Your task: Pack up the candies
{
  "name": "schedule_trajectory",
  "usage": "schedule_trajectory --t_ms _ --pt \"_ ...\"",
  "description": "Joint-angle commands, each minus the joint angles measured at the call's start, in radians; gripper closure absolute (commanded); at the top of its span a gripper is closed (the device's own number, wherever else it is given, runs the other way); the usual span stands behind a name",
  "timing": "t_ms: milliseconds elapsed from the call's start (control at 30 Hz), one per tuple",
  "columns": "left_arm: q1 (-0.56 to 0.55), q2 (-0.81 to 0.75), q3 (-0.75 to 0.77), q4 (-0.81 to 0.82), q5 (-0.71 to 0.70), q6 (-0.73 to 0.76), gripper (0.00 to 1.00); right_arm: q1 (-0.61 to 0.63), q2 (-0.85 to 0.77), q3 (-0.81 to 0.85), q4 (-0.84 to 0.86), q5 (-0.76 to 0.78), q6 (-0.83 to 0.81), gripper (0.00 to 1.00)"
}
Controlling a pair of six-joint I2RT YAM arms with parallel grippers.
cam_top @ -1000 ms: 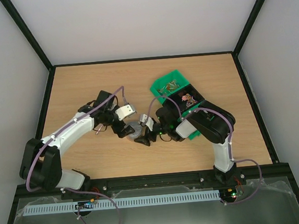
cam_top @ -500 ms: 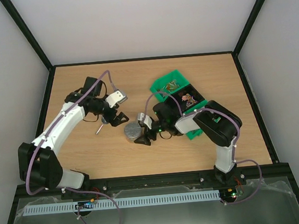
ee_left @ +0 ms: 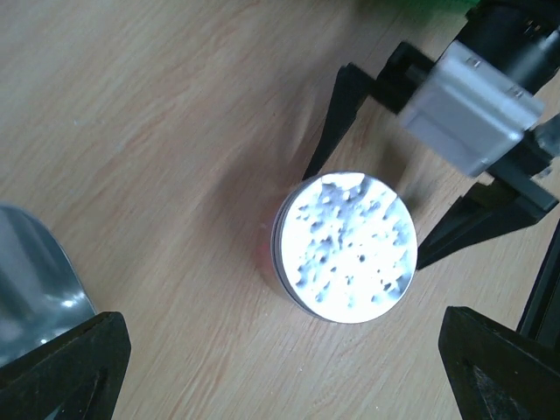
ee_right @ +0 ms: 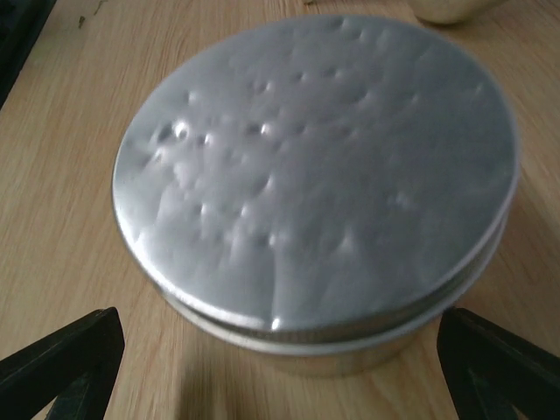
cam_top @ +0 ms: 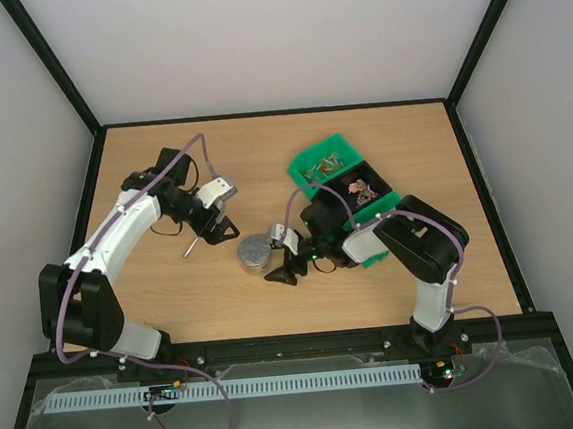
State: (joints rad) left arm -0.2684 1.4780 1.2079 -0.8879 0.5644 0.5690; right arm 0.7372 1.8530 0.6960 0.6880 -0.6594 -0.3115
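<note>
Seemingly at the lid stage, the left gripper (cam_top: 215, 231) and right gripper (cam_top: 283, 272) flanked the lidded silver tin (cam_top: 254, 252), both wide open and empty, with candies (cam_top: 362, 190) visible in the green bin (cam_top: 332, 142), so the next move probably called for a square grip on the lid.

From high above the near edge, we overlook the light wooden table (cam_top: 261, 156). Our left wrist view looks down on the round dimpled silver tin (ee_left: 346, 247); our right wrist view crowds it; all three share it.
</note>
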Motion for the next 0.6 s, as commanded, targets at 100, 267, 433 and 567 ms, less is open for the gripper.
schedule_trajectory --t_ms 100,267,433,567 --pt "0.006 -0.04 -0.166 0.119 -0.047 0.076 0.02 0.0 0.024 -0.117 0.243 0.027 -0.006 0.01" --pt "-0.001 -0.119 -0.282 0.203 -0.065 0.12 0.03 0.032 0.02 -0.147 0.322 0.072 -0.014 0.01" --pt "-0.039 -0.169 -0.347 0.254 -0.062 0.146 0.05 0.071 0.043 -0.166 0.387 0.126 -0.021 0.01" --pt "-0.074 -0.238 -0.42 0.333 -0.06 0.138 0.05 0.076 0.05 -0.179 0.44 0.153 0.032 0.0"
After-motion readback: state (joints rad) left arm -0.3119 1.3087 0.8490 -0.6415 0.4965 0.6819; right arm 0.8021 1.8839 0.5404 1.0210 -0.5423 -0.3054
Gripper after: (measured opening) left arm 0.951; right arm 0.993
